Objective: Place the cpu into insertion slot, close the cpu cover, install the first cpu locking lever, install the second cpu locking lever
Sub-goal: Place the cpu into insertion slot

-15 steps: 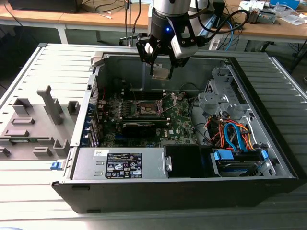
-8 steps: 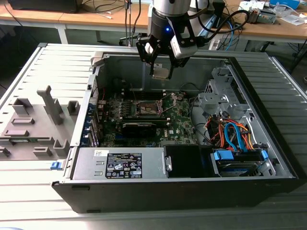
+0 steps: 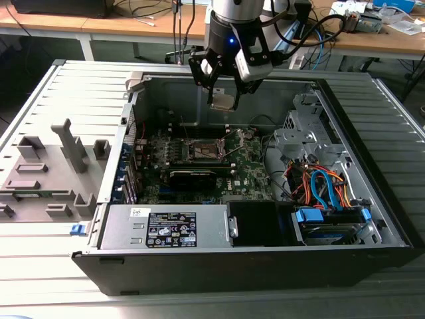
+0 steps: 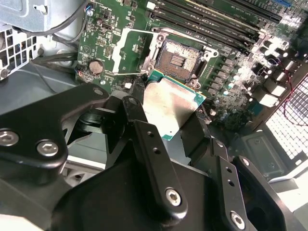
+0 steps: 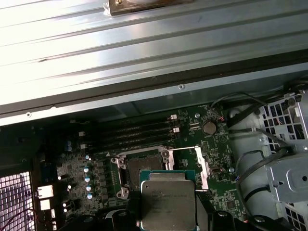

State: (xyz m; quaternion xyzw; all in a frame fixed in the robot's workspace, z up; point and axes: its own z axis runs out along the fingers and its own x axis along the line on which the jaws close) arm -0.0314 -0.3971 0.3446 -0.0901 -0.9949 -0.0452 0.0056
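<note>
Your fingers are clamped on the one cpu, held flat. The gripper points down inside the computer case, keeping the chip above and clear of the single insertion slot.

Black gripper, silver screws; silver wrist, perhaps blue light.
</note>
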